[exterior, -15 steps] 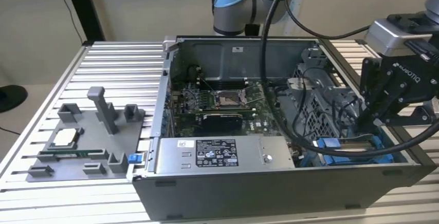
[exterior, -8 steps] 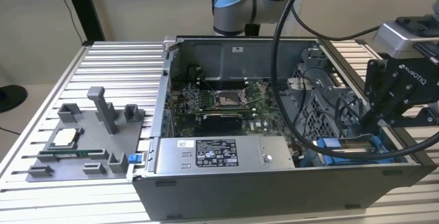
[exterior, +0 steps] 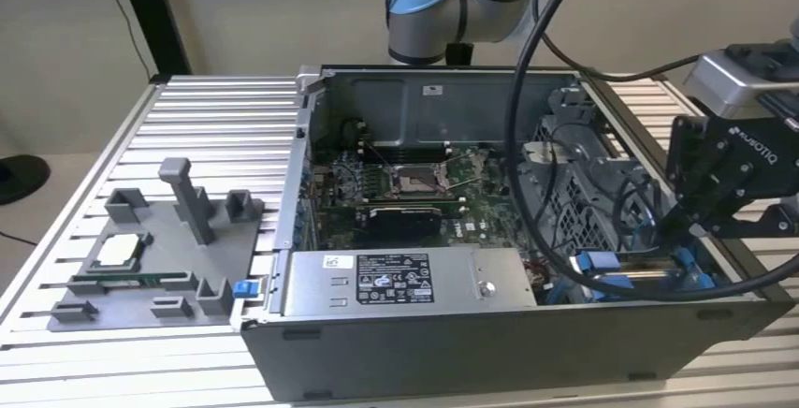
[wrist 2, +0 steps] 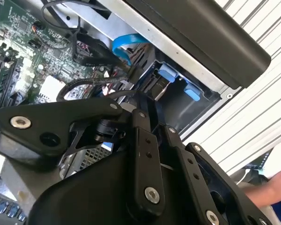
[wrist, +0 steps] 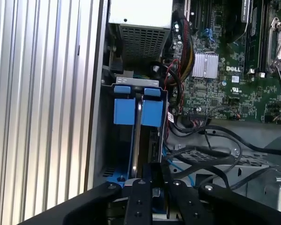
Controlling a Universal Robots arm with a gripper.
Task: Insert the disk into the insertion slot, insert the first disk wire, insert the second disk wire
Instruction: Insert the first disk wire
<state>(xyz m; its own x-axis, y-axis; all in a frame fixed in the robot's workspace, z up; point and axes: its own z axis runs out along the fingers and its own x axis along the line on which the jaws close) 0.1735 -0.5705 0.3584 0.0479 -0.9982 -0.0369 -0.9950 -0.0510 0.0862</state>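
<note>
The disk (wrist: 133, 112) stands on edge in its bright blue frame, down inside the insertion slot (wrist: 102, 140), a grey metal bay at the case's corner. My gripper (wrist: 150, 177) reaches into the bay from above and is shut on a black cable's end beside the disk. In the exterior view the gripper (exterior: 676, 235) dips into the case at that view's right, over the blue frame of the disk (exterior: 600, 272). The second wrist view shows the fingers (wrist 2: 141, 123) entering the slot (wrist 2: 196, 108) beside its blue latch pieces. Loose black cables (wrist: 201, 150) and a blue cable (wrist 2: 124, 47) lie beside the bay; which are the disk wires I cannot tell.
The open case holds a grey labelled power supply (exterior: 393, 282), the green motherboard (exterior: 413, 193) and a perforated cage (exterior: 587, 202). A grey fixture with parts (exterior: 150, 258) sits on the ribbed table at the exterior view's left. A person's hand (wrist 2: 271, 187) is near the case.
</note>
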